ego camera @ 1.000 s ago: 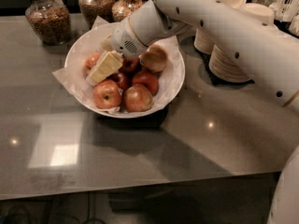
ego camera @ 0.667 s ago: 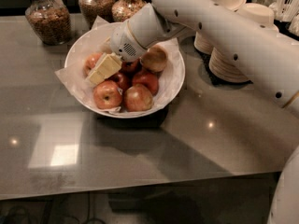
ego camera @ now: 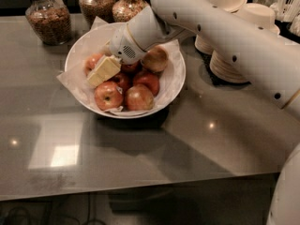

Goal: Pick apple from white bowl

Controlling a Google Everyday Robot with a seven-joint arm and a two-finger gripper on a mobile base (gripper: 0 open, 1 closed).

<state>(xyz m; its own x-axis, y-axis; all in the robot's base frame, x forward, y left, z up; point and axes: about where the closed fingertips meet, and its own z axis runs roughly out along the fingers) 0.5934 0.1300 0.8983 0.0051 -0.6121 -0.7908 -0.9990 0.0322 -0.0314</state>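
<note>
The claw [ego camera: 104,70] is pale yellow and hangs over the left part of the white bowl [ego camera: 176,81], which has white paper inside. The apple [ego camera: 139,98] is red-orange with pale yellow streaks; another apple [ego camera: 155,58] is tan-yellow. The worktop [ego camera: 140,149] is shiny grey.

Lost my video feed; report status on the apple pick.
Gripper low in white bowl, left side. Apple at bowl's left side, crowded by other apples. Nothing else in the way.

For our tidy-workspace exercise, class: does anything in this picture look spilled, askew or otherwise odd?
Nothing is spilled or damaged. Only the crinkled paper liner juts unevenly past the white bowl at its left rim. The gripper sits inside the bowl, over the apples.
</note>
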